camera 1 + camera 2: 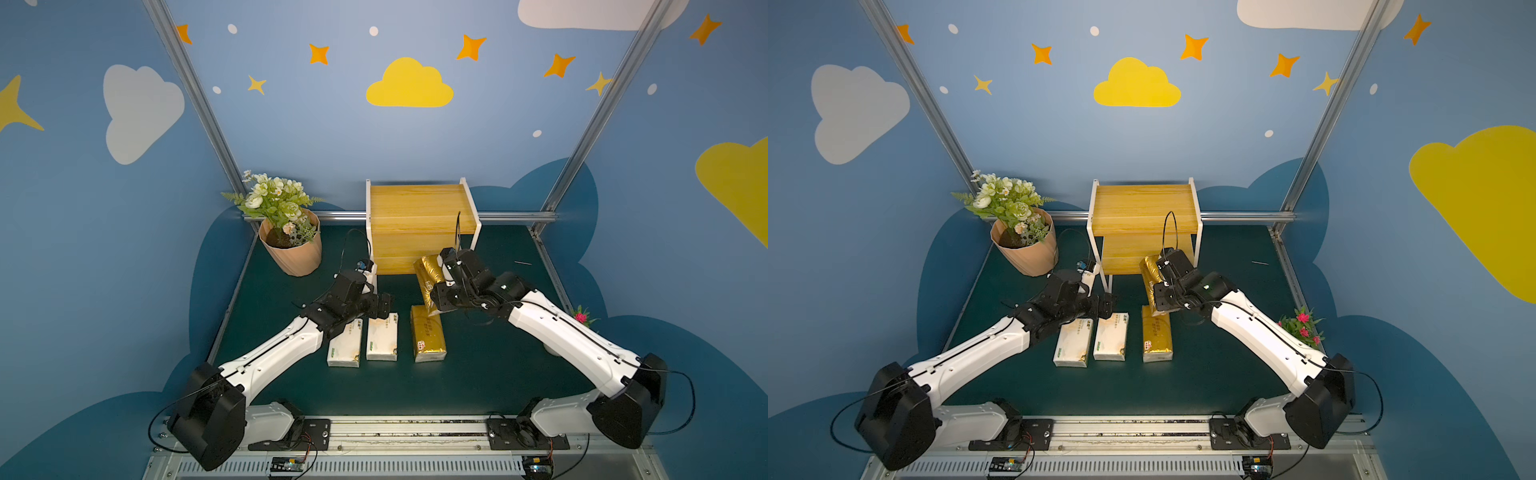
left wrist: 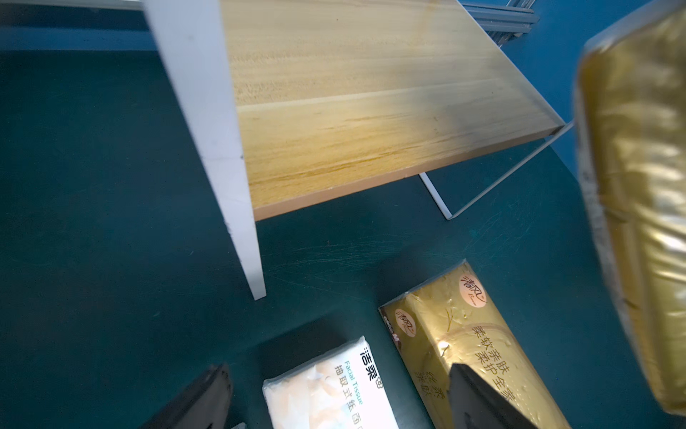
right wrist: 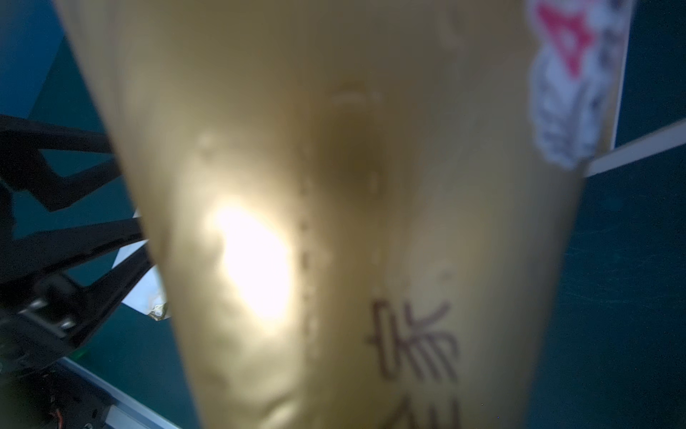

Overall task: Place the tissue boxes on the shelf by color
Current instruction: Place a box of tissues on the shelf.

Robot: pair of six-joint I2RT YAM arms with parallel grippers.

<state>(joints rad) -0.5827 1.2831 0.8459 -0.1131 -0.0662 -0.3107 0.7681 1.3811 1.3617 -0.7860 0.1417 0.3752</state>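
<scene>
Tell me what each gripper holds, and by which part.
Right gripper clamps one gold tissue pack across its long sides; exact spot hidden. Left gripper is open, holding nothing.

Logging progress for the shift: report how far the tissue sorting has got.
Done: nothing yet; both boards of the shelf are bare. In hand: the right gripper holds one gold pack off the table, at the shelf's front. Left: the other gold pack and two cream packs lie on the table, with the left gripper open above the cream ones.
</scene>
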